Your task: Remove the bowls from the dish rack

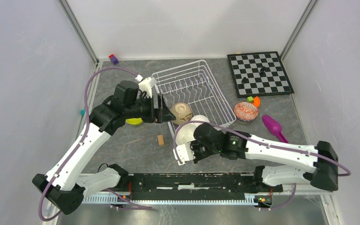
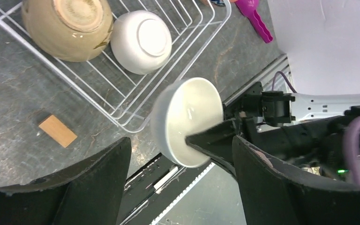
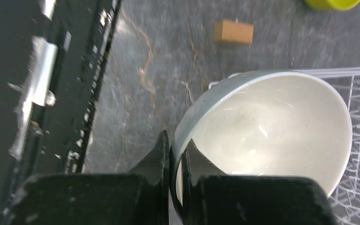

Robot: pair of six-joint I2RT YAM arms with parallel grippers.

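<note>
Grey marbled tabletop [image 1: 136, 146] enclosed by plain white walls [image 1: 187, 28].

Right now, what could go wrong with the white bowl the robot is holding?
The right gripper pinches the white bowl by just its rim, so it might slip and fall on the table. It also hangs close to the dish rack's corner, so a swing could knock the wire.

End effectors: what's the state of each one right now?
Left end effector: open, holding nothing.
Right end effector: closed on the rim of a white bowl.
</note>
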